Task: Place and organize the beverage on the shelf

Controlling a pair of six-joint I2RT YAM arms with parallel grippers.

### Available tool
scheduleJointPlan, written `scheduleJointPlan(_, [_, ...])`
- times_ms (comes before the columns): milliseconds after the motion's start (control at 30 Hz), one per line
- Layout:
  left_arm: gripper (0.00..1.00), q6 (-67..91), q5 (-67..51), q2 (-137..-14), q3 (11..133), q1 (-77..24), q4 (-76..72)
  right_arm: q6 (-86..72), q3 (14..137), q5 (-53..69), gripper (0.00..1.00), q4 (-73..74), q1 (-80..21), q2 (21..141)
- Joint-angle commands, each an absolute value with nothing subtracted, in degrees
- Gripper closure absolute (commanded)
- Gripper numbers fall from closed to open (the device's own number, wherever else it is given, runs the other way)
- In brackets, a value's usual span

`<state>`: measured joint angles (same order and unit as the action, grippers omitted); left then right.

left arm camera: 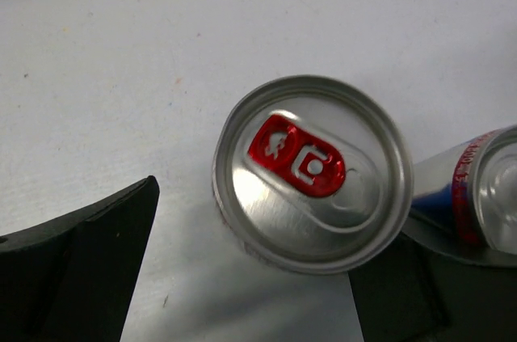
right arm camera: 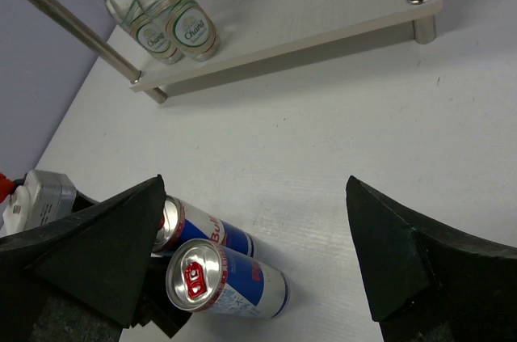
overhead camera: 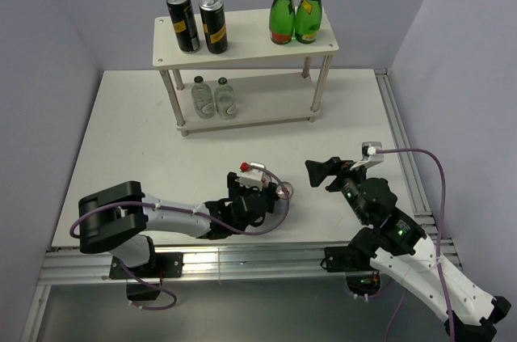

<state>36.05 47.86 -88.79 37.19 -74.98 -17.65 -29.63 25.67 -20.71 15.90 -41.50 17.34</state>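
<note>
The shelf [overhead camera: 242, 31] stands at the back. Two black-and-yellow cans [overhead camera: 199, 23] stand on its top board at the left. Two clear bottles [overhead camera: 214, 97] stand on its lower board [right arm camera: 323, 2], also seen in the right wrist view [right arm camera: 161, 23]. Two silver-blue cans stand upright side by side on the table; one [overhead camera: 283, 191] shows in the top view, both in the right wrist view [right arm camera: 234, 281] [right arm camera: 210, 233]. My left gripper [overhead camera: 271, 195] is open over them, and one can [left arm camera: 311, 172] sits between its fingers near the right finger [left arm camera: 404, 293]. The other can [left arm camera: 485, 196] is just outside. My right gripper [overhead camera: 319, 172] [right arm camera: 254, 188] is open and empty to their right.
Two tall green glass bottles [overhead camera: 295, 9] stand on the right of the top board. Purple walls close in the table on three sides. A metal rail [overhead camera: 404, 156] runs along the table's right edge.
</note>
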Motion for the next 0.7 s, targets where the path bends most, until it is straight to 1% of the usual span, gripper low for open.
scheduleJointPlan(0, [0.06,32.87,46.67,-90.52,37.88,-72.87,-25.83,-28.74,25.49,-20.21,0.0,13.54,-41.75,18.02])
scheduleJointPlan(33, [0.09,32.35,46.67,-90.88,38.14,-72.6,-26.36,-28.74,25.58,-20.3,0.0,13.54,-41.75,18.02])
scheduleJointPlan(67, [0.17,32.08,46.76,-91.75,38.32,-71.99,-26.89,-28.74,25.58,-20.3,0.0,13.62,-41.75,18.02])
scheduleJointPlan(133, [0.24,30.77,45.89,-92.63,38.76,-71.37,-29.0,-28.74,25.49,-20.21,0.0,13.62,-41.75,17.93])
scheduleJointPlan(200, [0.35,30.06,45.44,-94.21,39.37,-70.4,-29.79,-28.74,25.49,-20.3,0.0,13.54,-41.84,17.75])
scheduleJointPlan(233, [0.41,29.28,44.83,-94.74,40.42,-70.05,-29.79,-28.74,25.49,-20.22,0.0,13.45,-41.75,17.75])
scheduleJointPlan(267, [0.58,28.92,45.0,-95.27,41.04,-69.44,-29.36,-28.74,25.49,-20.21,0.0,13.45,-41.84,17.75])
scheduleJointPlan(300, [0.66,27.7,45.0,-95.27,41.74,-69.17,-29.27,-28.74,25.49,-20.21,0.0,13.45,-41.75,17.75])
scheduleJointPlan(367, [0.78,25.67,45.09,-95.01,43.76,-68.38,-29.36,-28.74,25.49,-20.13,0.0,13.45,-41.75,17.75])
scheduleJointPlan(433, [0.86,22.68,44.91,-94.83,46.91,-67.33,-28.83,-28.74,25.49,-19.95,0.0,13.45,-41.75,17.75])
scheduleJointPlan(467, [0.92,21.63,43.96,-94.92,48.06,-65.76,-28.48,-28.74,25.49,-19.86,0.0,13.45,-41.75,17.75])
scheduleJointPlan(567, [1.0,18.55,41.84,-95.36,53.16,-61.9,-27.69,-28.74,25.4,-19.78,0.0,13.36,-41.75,17.4])
scheduleJointPlan(667, [1.0,16.0,38.86,-96.76,58.96,-57.76,-26.81,-28.74,25.4,-19.77,0.0,13.45,-41.75,17.31])
